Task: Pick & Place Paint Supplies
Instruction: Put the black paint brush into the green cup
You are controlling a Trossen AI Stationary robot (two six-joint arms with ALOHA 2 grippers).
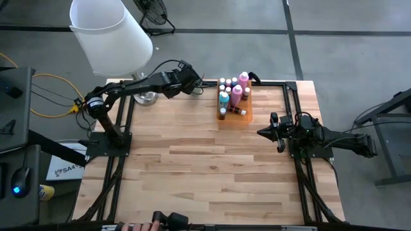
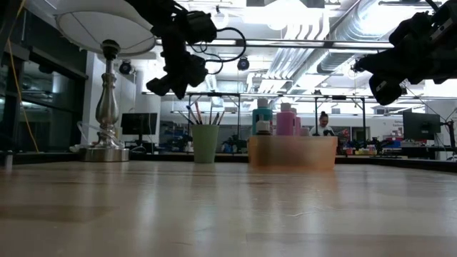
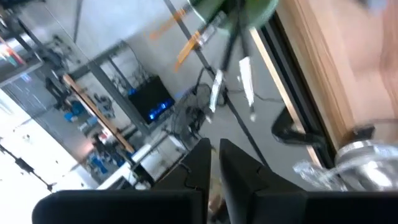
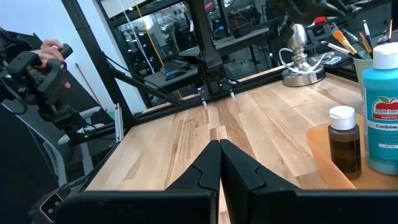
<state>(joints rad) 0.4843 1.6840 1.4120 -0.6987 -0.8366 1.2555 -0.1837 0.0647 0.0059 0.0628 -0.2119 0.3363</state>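
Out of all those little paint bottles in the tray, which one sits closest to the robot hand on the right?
The small dark bottle lying on its side, at the tray's front right. It lies closest to the right gripper; the tall teal bottle is beside it, farther back.

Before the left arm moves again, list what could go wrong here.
1. The left gripper hangs above the green cup of paintbrushes; a careless descent could tip the cup or scatter the brushes.
2. The lamp stands beside the left arm; a wide swing could strike its shade.
3. The paint bottles stand crowded in the orange tray; reaching for one could topple its neighbours.
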